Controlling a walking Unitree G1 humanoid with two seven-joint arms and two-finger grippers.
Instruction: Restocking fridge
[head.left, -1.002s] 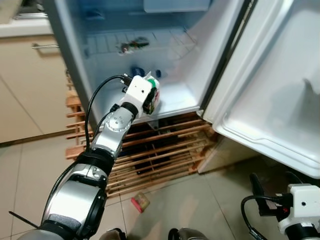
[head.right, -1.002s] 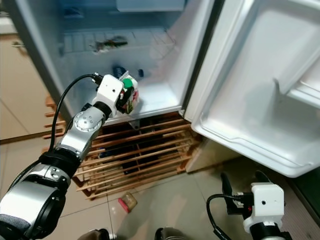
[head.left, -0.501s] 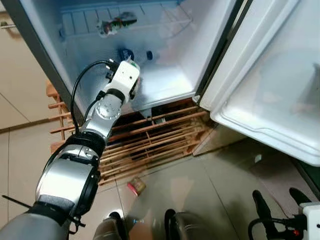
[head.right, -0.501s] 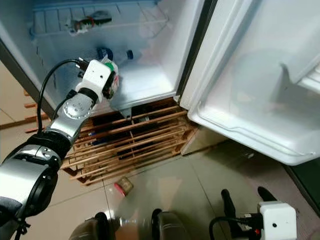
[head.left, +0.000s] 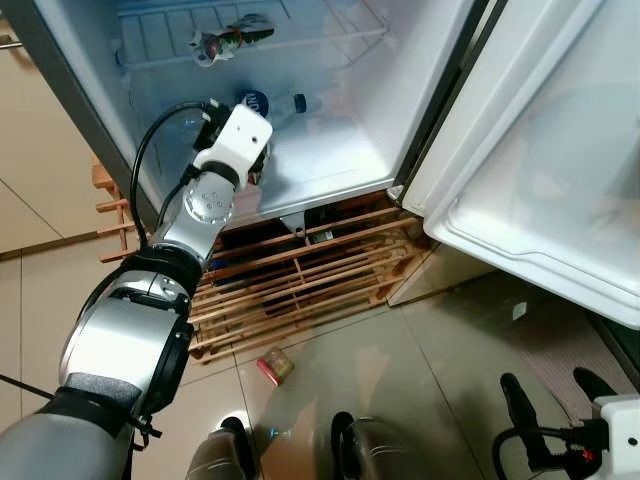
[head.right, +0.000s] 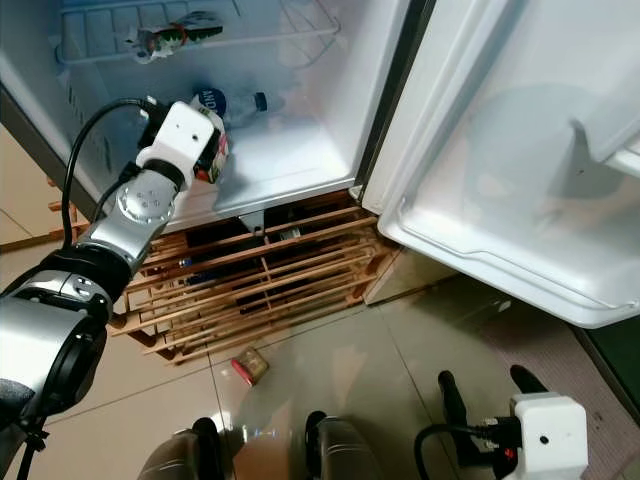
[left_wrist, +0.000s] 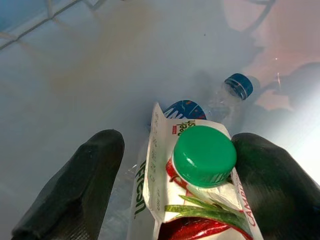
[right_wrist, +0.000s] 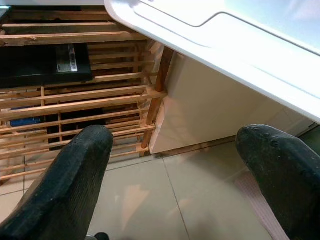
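My left gripper reaches into the bottom compartment of the open fridge. It is open around a white carton with a green screw cap and red print. Only the right black finger touches the carton, whose edge peeks from under the wrist. Just beyond the carton, a water bottle with a blue cap lies on the fridge floor. My right gripper hangs low at the right above the floor tiles, open and with nothing in it.
The fridge door stands wide open at the right, its lower shelf rim jutting out. A wire shelf above carries a wrapped item. A wooden slat pallet sits under the fridge. A small box lies on the tiles.
My left gripper has carried the carton from the fridge's front edge deeper inside, toward the bottle. The camera has tilted, so the whole scene has shifted. The right arm stays low.
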